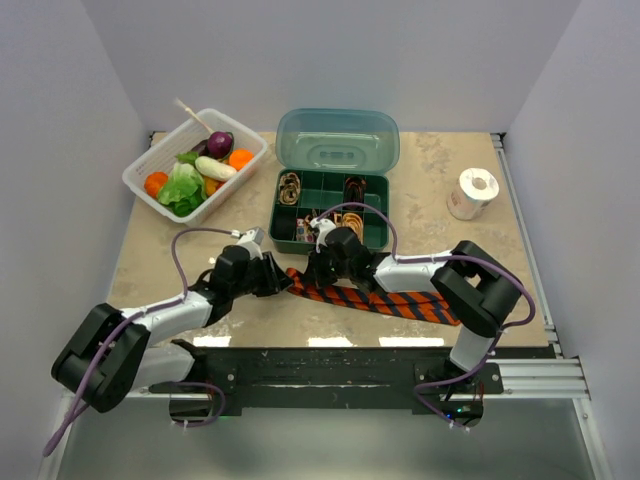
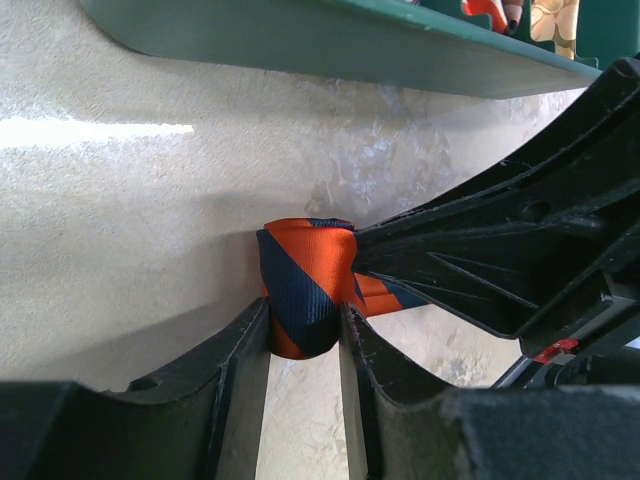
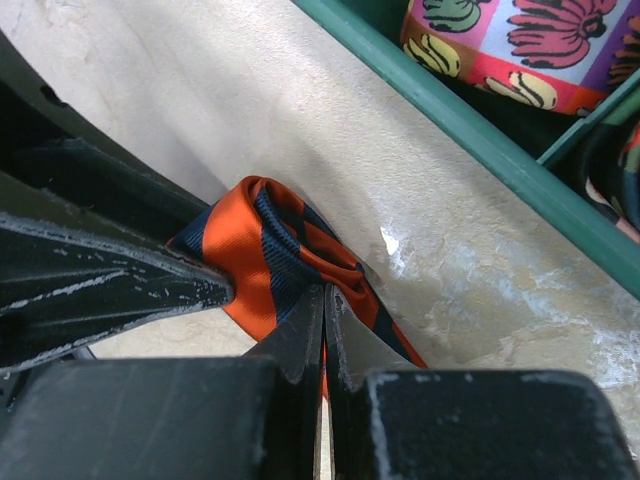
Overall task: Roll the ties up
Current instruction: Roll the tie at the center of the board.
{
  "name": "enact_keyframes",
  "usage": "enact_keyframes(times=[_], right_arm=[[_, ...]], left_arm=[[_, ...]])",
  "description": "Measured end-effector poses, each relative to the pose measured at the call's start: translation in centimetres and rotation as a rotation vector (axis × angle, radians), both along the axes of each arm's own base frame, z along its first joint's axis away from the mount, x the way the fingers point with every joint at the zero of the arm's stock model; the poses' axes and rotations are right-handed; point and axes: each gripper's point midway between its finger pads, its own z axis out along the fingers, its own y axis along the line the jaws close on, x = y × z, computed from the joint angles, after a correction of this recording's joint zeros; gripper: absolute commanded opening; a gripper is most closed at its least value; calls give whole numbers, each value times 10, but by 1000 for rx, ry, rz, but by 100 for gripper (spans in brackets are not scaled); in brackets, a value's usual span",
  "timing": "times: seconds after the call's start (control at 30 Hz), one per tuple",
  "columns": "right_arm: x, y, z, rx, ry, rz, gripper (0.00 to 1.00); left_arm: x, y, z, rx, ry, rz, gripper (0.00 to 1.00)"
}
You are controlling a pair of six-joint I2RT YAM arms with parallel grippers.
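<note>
- Tie (image 1: 400, 300), orange-red with dark navy slanted stripes, lies on the counter (image 1: 440, 170) just in front of the green box (image 1: 276, 205).
- Its long axis runs left to right. The right end sits slightly closer to the near edge than the left end does.
- The left end of the tie is turned over on itself into a small raised fold. The rest stretches flat to the right, beneath the right arm.
- The left hand (image 2: 305, 325) has its fingers (image 2: 250, 340) partly apart, pinching the fold from both sides so the cloth bulges between them.
- The right hand (image 3: 323, 330) has its fingers pressed together on the tie right beside the fold, with a sliver of orange cloth showing in the seam between them.
- The two hands meet tip to tip over the fold, near the front wall of the box.
- The box stands open with its clear lid (image 1: 335, 140) tilted back. It is divided into compartments, and coiled ties (image 1: 290, 186) sit in several of them.
- The right wrist view shows a flowered cloth (image 3: 520, 40) in one near compartment.
- The counter is pale beige with a marbled pattern and glossy, with bright light patches along its near edge.
- A white basket (image 1: 133, 178) of vegetables (image 1: 185, 185) sits at the far left.
- A white tape roll (image 1: 472, 193) stands at the far right, well apart from the tie.
- Plain white walls (image 1: 330, 50) close the counter in at the back and on both sides.
</note>
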Motion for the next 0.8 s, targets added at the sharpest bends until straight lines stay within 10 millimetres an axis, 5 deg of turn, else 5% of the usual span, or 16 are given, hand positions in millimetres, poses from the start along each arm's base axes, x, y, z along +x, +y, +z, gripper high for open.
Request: enact_keyframes(times=[0.37,0.8], right_arm=[[-6,5,1,13,18,0,0],[-15,9,10,34,18,13,0]], left_arm=[[-3,-9,12,162,-37,-23,35],[-8,4,12,336,-41,-6,34]])
